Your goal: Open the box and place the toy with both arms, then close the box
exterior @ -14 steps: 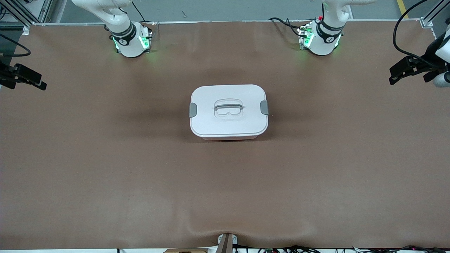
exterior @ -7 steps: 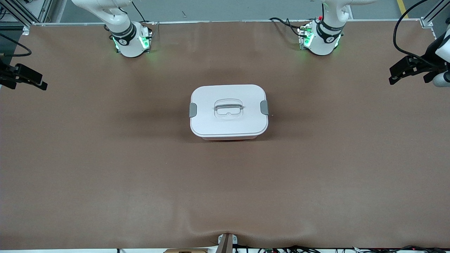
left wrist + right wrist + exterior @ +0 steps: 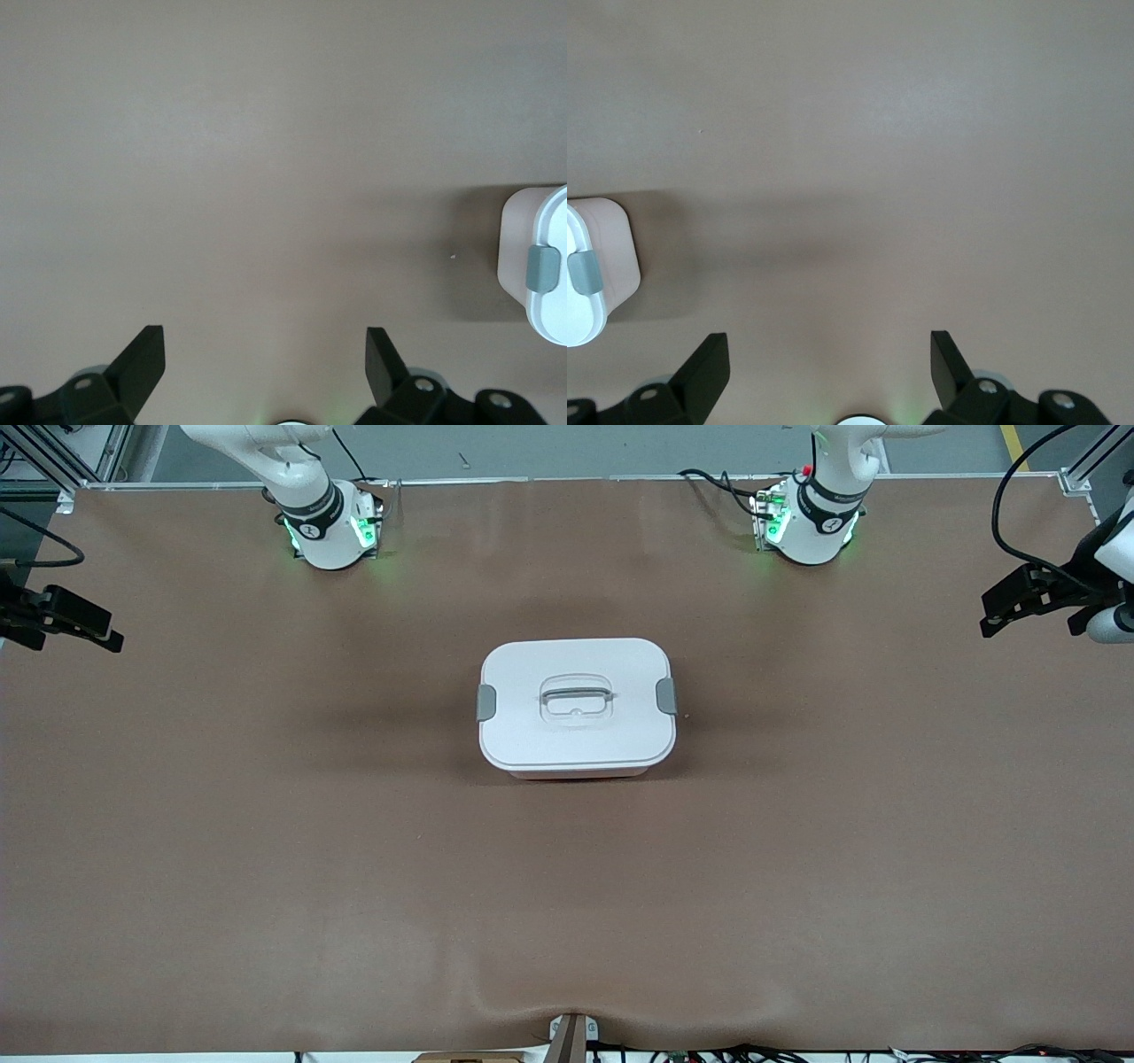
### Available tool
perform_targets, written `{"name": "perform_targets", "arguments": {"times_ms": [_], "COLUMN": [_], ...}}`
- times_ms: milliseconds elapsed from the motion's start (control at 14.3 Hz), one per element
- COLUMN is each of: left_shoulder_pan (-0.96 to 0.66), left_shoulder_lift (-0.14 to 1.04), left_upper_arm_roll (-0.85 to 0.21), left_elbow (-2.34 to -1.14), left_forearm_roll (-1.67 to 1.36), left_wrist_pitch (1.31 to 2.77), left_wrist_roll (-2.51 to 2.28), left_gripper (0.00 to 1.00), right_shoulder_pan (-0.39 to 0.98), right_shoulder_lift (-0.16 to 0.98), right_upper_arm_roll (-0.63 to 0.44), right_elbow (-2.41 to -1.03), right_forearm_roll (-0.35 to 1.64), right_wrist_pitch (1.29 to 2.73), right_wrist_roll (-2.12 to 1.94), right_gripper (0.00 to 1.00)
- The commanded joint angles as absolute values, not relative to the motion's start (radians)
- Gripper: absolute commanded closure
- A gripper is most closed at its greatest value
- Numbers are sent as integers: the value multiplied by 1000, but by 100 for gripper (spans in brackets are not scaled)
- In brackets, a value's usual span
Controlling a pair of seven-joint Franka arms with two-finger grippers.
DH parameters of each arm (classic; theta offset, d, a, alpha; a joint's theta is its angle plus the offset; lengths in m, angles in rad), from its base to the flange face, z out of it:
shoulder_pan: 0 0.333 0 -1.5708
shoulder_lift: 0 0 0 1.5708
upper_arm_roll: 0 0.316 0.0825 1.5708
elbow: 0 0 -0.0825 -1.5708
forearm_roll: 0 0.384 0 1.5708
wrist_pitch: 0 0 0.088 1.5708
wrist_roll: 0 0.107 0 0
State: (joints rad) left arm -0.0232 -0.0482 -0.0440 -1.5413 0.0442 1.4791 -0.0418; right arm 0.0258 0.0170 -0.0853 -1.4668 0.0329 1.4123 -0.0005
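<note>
The box (image 3: 577, 707) stands shut in the middle of the brown table, white lid on, with grey latches (image 3: 486, 702) at both ends and a recessed handle (image 3: 577, 695). The toy is out of view. My left gripper (image 3: 990, 613) hangs open and empty over the left arm's end of the table. My right gripper (image 3: 111, 631) hangs open and empty over the right arm's end. The left wrist view shows its open gripper (image 3: 264, 335) over bare table with the box's end (image 3: 545, 266) at the edge. The right wrist view shows its open gripper (image 3: 829, 338) and the box's other end (image 3: 598, 266).
The two arm bases (image 3: 332, 531) (image 3: 806, 527) glow green at the table's edge farthest from the front camera. A small bracket (image 3: 571, 1036) sits at the edge nearest the camera. Cables run along that edge.
My right gripper has crept slightly toward the box. The left gripper and the box have not visibly moved.
</note>
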Motion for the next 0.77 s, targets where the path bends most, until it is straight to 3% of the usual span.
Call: {"name": "perform_targets", "arguments": {"times_ms": [0,700], "left_shoulder_pan": [-3,-6], "left_shoulder_lift": [-67,-58], "left_upper_arm_roll": [-49,-52], "left_elbow": [-1555,-1554], "left_forearm_roll": [26,23], "left_wrist_pitch": [1485,1485], "left_wrist_roll": [-18,-31], "left_gripper": [0,0], "right_shoulder_pan": [31,31], "right_shoulder_lift": [14,15], "right_upper_arm_roll": [-86,-86], "right_elbow": [-1470,-1470], "right_forearm_roll": [32,32], "right_wrist_pitch": [1410,1410], "right_wrist_roll": [18,20], "right_gripper": [0,0]}}
